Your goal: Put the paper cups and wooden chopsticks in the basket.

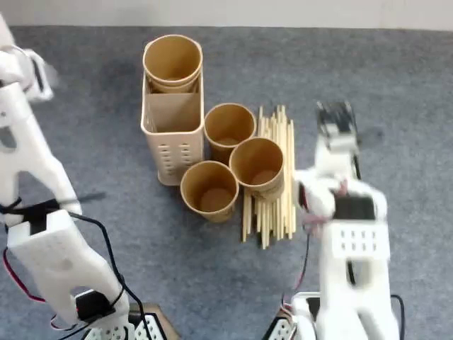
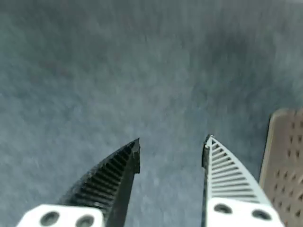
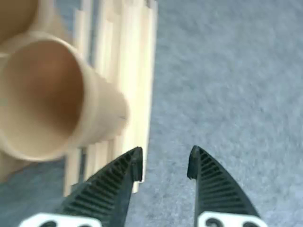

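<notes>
I'm seeing left pincer (image 2: 173, 142) and right pincer (image 3: 164, 163) gaping over fuzzy grey bench (image 1: 396, 85); round paper cups (image 1: 209, 190) overlapping pale wooden chopsticks (image 1: 283, 131).

Brown paper cups (image 1: 228, 127); pale wooden chopsticks (image 1: 287, 138); beige hole-dotted basket (image 1: 173, 152); mottled grey table (image 1: 396, 92).

Grey carpet-like tabletop (image 1: 396, 85) w/ pale strip (image 1: 283, 13) along far edge, even light.
</notes>
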Controlling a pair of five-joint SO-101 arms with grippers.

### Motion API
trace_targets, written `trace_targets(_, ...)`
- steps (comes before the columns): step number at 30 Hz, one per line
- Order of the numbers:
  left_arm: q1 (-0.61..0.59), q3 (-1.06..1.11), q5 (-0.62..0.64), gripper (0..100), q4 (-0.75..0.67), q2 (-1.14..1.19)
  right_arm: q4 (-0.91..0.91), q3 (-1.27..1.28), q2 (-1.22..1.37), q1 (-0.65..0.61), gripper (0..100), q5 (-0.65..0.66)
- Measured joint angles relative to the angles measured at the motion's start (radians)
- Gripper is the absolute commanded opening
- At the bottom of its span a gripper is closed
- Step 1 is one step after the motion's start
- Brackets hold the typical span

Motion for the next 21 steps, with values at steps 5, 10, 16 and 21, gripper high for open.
trace_targets(5,0.006,0.215,0.002,23,-0.002,0.003,0.186,-0.463,0.381,-0.04,17.3,-0.078)
trace_targets(10,0.031,0.244,0.0,23,-0.003,0.003,0.322,-0.852,0.628,-0.092,17.3,-0.098)
trace_targets(16,0.035,0.247,0.0,23,-0.011,0.003,0.35,-0.967,0.875,-0.147,17.3,-0.101)
trace_targets(21,0.037,0.247,0.0,23,-0.028,0.003,0.341,-0.979,1.042,-0.137,12.8,-0.101)
